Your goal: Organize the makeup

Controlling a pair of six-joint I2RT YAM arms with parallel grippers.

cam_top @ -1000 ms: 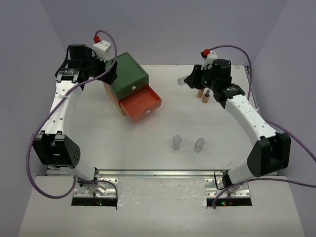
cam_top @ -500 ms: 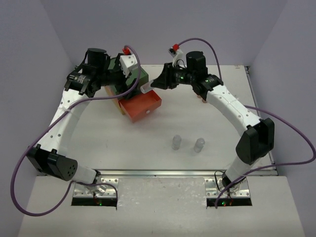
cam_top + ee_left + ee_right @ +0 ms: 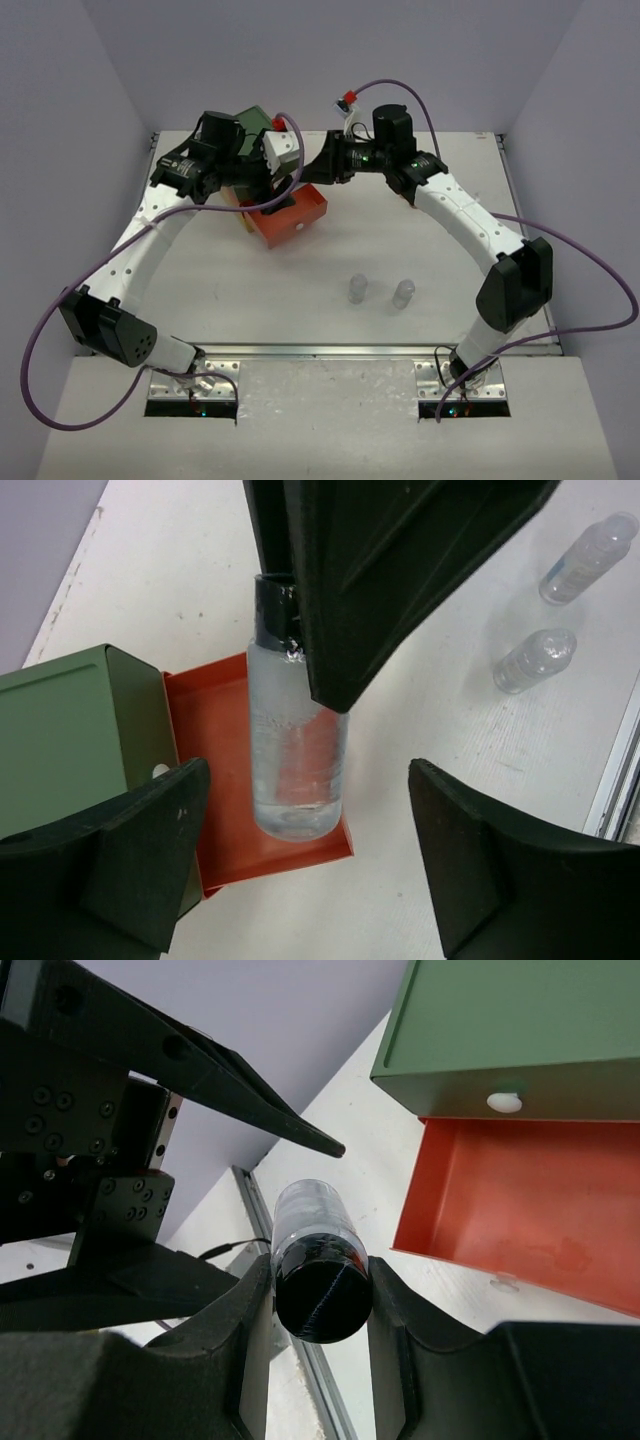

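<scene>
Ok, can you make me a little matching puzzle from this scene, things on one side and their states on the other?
Things:
1. clear plastic bottle with a black cap
2. orange metal drawer
3. green drawer with a white knob
4. left gripper

States:
A. shut
B. clamped in the right gripper
C. pulled open
D. jaws apart, holding nothing

Pairs: 1-B, 2-C, 3-A, 4-D

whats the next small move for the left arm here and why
Probably close the left jaws on the clear bottle: they flank it with gaps either side, while the right jaws pinch its dark cap end over the open orange drawer.
</scene>
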